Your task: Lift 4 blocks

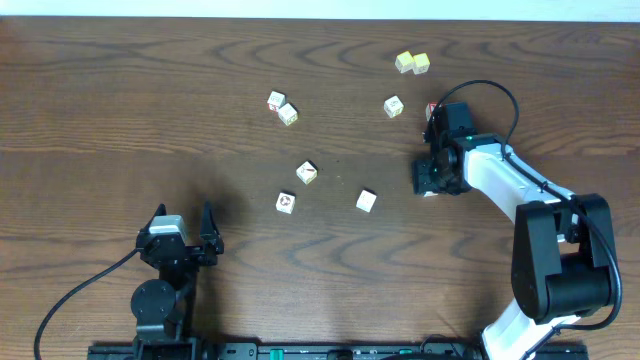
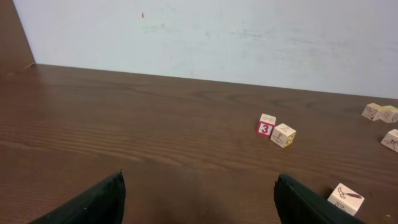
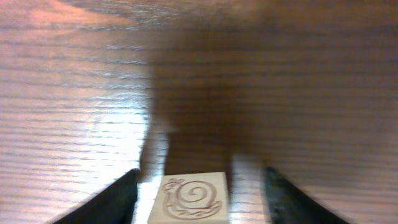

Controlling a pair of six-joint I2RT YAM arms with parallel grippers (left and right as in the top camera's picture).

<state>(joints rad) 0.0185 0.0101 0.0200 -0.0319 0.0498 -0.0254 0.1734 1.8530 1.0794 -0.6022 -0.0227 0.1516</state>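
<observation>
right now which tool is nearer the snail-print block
Right. The right tool has the snail-print block between its fingers; the left tool sits far across the table.

Toward the far right of the bench [image 1: 120, 90] sits a touching pair of blocks [image 1: 411, 63], with a lone block [image 1: 394, 106] just nearer. A second pair [image 1: 282, 107] lies further left. Nearer still, three stand apart: a middle block [image 1: 307, 172], a left block [image 1: 286, 203] before it and a right block [image 1: 366, 200]. Right of these, the right gripper [image 3: 196, 196] has a straddled block [image 3: 189, 199] between its jaws. The left gripper [image 1: 183, 222] sits near-left, well apart.
</observation>
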